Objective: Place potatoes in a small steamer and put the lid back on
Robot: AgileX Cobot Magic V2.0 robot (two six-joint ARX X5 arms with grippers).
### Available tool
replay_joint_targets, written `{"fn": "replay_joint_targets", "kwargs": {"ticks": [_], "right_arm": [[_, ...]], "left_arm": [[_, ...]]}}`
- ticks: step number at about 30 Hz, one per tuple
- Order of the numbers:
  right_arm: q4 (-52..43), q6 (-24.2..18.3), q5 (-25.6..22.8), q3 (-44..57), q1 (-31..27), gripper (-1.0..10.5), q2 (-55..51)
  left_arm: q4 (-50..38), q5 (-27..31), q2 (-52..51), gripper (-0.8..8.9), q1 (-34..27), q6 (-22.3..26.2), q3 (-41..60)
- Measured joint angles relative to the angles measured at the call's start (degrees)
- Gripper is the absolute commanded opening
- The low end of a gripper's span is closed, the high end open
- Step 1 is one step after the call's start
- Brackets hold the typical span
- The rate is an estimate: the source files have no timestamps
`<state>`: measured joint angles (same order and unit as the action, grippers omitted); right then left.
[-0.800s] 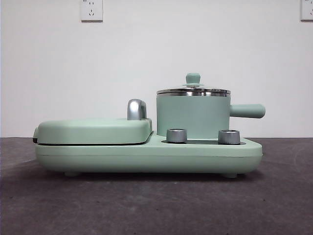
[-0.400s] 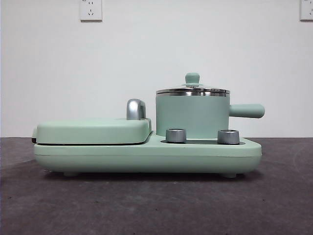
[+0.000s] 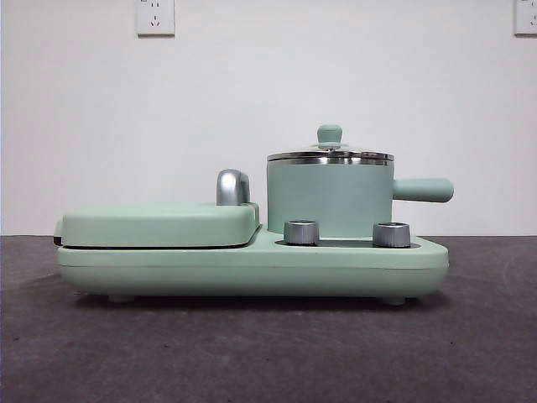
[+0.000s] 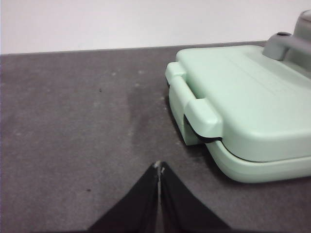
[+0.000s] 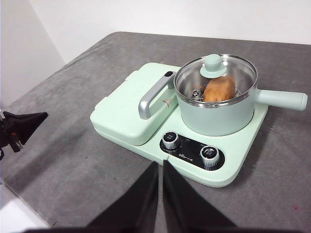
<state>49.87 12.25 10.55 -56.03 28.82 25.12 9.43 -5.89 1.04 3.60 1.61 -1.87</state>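
A potato [image 5: 218, 90] sits inside the small steamer [image 3: 329, 200] — lid [image 3: 330, 154] on top — right of the griddle cover [image 3: 159, 224], behind two knobs [image 3: 301, 232].

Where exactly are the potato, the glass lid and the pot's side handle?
potato [image 5: 217, 90]: right wrist view, on its orange-brown flank, seen through the glass.
lid [image 5: 213, 64]: right wrist view, on its mint-green knob.
side handle [image 3: 424, 190]: front view, midway along the stubby bar.

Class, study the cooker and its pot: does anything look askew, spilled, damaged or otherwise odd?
Nothing stands out. The glass lid sits level on the pot, the potato lies inside, and both grippers, left and right, are shut and clear of the cooker.
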Motion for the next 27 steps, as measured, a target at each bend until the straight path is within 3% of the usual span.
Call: {"fn": "replay_joint_targets", "kwargs": {"ticks": [7,27], "right_arm": [[0.00,0.00,-0.02,0.00,0.00,0.1,0.02],[0.00,0.00,-0.02,0.00,0.00,0.1,0.02]], "left_arm": [[0.74,1.92,-0.83,0.05,-0.96,-2.69,0.02],[0.74,1.95,-0.83,0.06,-0.96,-2.91,0.02]]}}
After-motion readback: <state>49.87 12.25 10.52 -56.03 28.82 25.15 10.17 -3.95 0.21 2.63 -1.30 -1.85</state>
